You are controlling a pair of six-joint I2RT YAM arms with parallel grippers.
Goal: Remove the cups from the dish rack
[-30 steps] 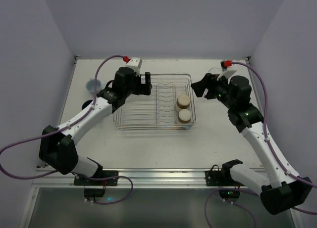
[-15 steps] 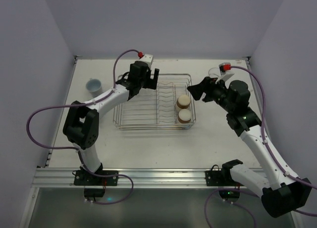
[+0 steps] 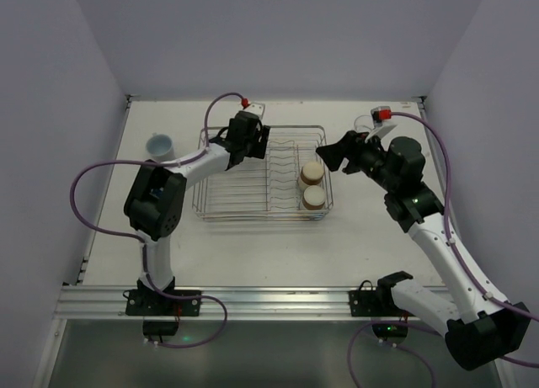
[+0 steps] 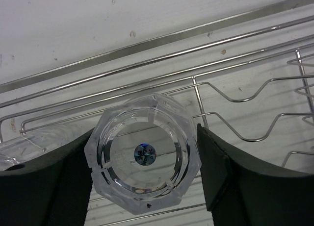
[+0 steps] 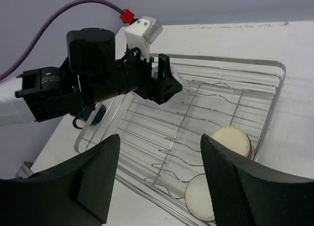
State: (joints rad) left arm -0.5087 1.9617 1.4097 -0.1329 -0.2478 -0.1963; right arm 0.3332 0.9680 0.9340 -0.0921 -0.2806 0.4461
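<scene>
An upside-down clear tumbler [image 4: 142, 155] stands in the far left corner of the wire dish rack [image 3: 261, 217]. My left gripper [image 4: 144, 130] is open, with one finger on each side of it; the left finger is at its rim and the right finger stands a small gap off. A second clear tumbler [image 4: 19, 150] lies beside it. Two tan cups [image 3: 312, 173] [image 3: 314, 197] sit upside down at the rack's right end, also in the right wrist view [image 5: 233, 140]. My right gripper [image 3: 333, 156] is open and empty, raised at the rack's right edge.
A pale blue-white cup [image 3: 158, 144] stands on the table left of the rack. A dark blue cup [image 5: 91, 115] sits beyond the rack's left side. A pale cup [image 3: 364, 121] stands behind my right gripper. Walls close in the table on three sides.
My left gripper has moved down over the rack's far left corner. My right gripper has barely shifted.
</scene>
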